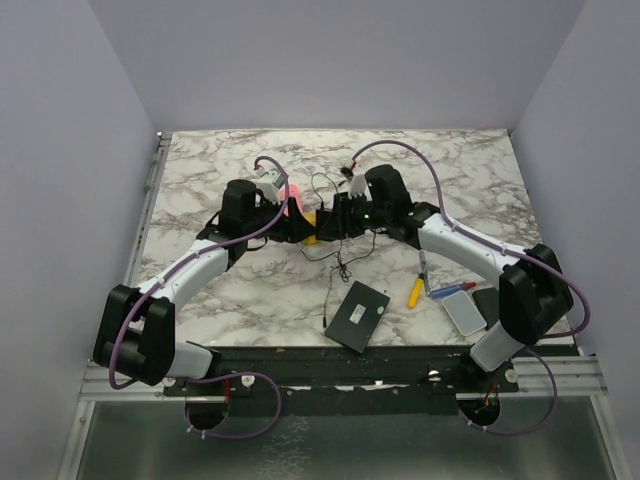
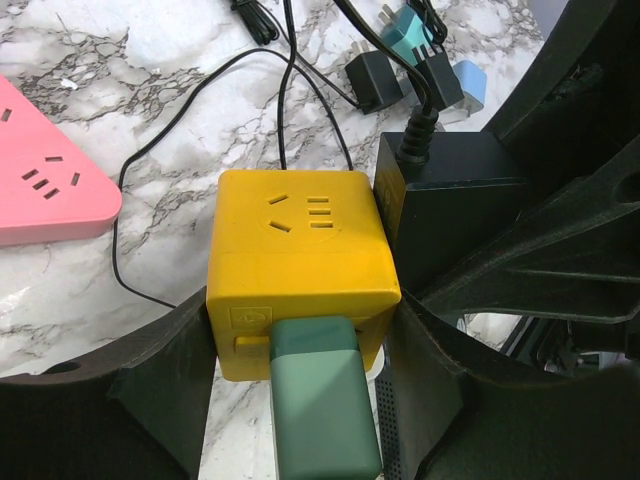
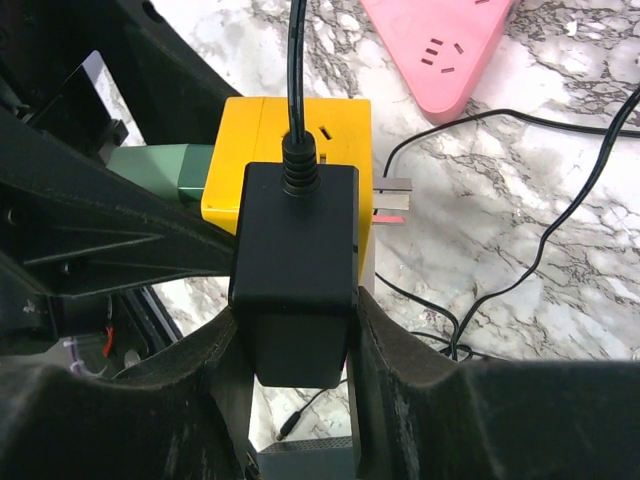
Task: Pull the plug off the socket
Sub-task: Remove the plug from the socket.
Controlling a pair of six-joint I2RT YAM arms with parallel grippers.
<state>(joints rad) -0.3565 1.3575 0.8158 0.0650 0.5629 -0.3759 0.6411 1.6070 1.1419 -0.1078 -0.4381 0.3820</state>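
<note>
Jaws first: your left jaws are clamped on the yellow socket cube (image 2: 300, 240), and your right jaws pinch the black plug (image 3: 295, 270) against its right side, in the middle of the desk (image 1: 260, 300). Nearest you, the thin cable (image 1: 331, 290) trails loose and could snag or drag as you pull. A green plug (image 2: 320, 400) fills the cube's left side, so a skewed pull may twist the cube from the left grip. Whether the black plug's prongs are seated, I can't tell. Farther off, the pink strip (image 2: 50, 180) could be knocked.
</note>
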